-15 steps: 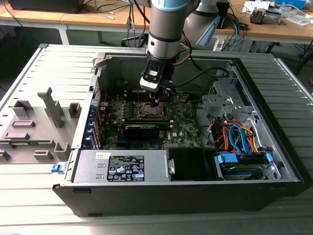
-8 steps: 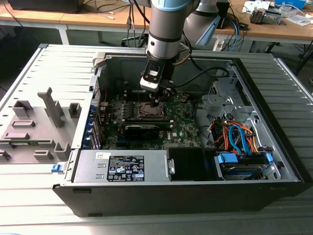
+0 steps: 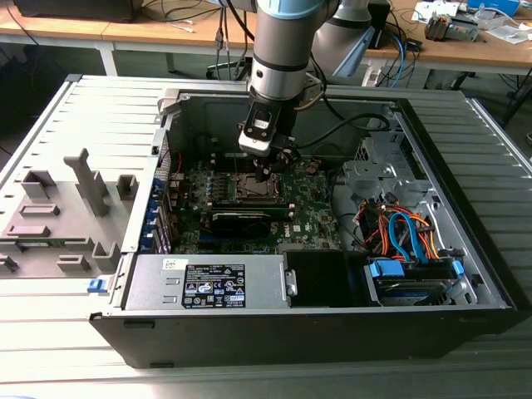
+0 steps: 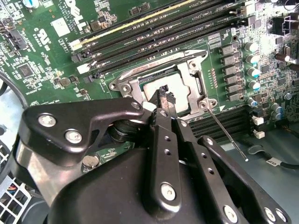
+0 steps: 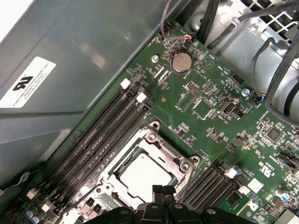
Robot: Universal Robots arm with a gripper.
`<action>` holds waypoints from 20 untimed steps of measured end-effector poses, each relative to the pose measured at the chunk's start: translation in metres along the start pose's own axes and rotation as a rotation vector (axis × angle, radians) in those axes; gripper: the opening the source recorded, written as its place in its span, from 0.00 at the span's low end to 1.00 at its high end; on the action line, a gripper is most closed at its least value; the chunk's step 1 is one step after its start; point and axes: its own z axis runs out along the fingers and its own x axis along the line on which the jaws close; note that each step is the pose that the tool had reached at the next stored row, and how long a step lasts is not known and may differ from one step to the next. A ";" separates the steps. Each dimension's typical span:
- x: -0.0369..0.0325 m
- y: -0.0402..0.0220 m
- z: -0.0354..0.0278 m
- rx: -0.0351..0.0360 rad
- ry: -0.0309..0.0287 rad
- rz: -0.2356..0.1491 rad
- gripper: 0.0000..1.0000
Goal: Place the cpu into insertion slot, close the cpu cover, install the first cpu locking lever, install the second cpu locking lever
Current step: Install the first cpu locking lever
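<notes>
Wooden desks (image 3: 465,50) cluttered with cables line the back of the room. In front of them, a grey slatted surface (image 3: 50,116) carries an open computer case (image 3: 490,291) laid on its side, so the mainboard faces up and can be reached from above.

Arm (image 3: 283,50): reaches straight down into the case, which suits work on a socket that lies flat.

End effector (image 4: 166,95): clenched, fingertips pressed together with nothing between them. In the second wrist view the tips hang over the near edge of the insertion slot (image 4: 122,87). Whether they touch it cannot be judged.

Insertion slot: beside the long black memory slots (image 5: 103,135), directly under the end effector in the exterior view.

Cpu (image 5: 145,175): seated in the slot, its silver top level and square to the rim.

Cpu cover (image 5: 164,148): lies flat, framing the cpu, and appears closed.

Locking lever (image 4: 227,133): a thin rod running out from one corner of the slot and away over the board. It looks unlatched. The second lever could not be identified.

Assessment: placement and cover steps appear complete and the levers remain open. The clenched fingers read as a pushing tool rather than a grasp.
</notes>
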 end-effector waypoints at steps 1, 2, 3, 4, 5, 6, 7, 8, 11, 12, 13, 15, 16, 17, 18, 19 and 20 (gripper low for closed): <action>0.0000 0.0000 0.0000 0.0000 0.0000 -0.001 0.11; 0.0000 0.0000 0.0000 0.0000 -0.0002 -0.002 0.11; 0.0000 0.0000 0.0000 0.0001 -0.0002 -0.003 0.11; 0.0000 0.0000 0.0000 0.0001 -0.0002 -0.004 0.11; 0.0000 0.0000 0.0000 0.0001 -0.0003 -0.007 0.11; 0.0000 0.0000 0.0000 0.0001 -0.0005 -0.009 0.11; 0.0000 0.0000 0.0000 0.0001 -0.0006 -0.010 0.11; 0.0000 0.0000 0.0000 0.0001 -0.0006 -0.011 0.11; 0.0000 0.0000 0.0000 0.0001 -0.0009 -0.015 0.11; 0.0000 0.0000 0.0000 0.0002 -0.0009 -0.016 0.11; 0.0000 0.0000 0.0000 0.0002 -0.0010 -0.017 0.11; 0.0000 0.0000 0.0000 0.0002 -0.0012 -0.019 0.11; 0.0000 0.0000 0.0000 0.0002 -0.0012 -0.021 0.11; 0.0000 0.0000 0.0000 0.0002 -0.0013 -0.022 0.11; 0.0000 0.0000 0.0000 0.0002 -0.0013 -0.023 0.11; 0.0000 0.0000 0.0000 0.0002 -0.0015 -0.025 0.11; 0.0000 0.0000 0.0000 0.0002 -0.0015 -0.026 0.11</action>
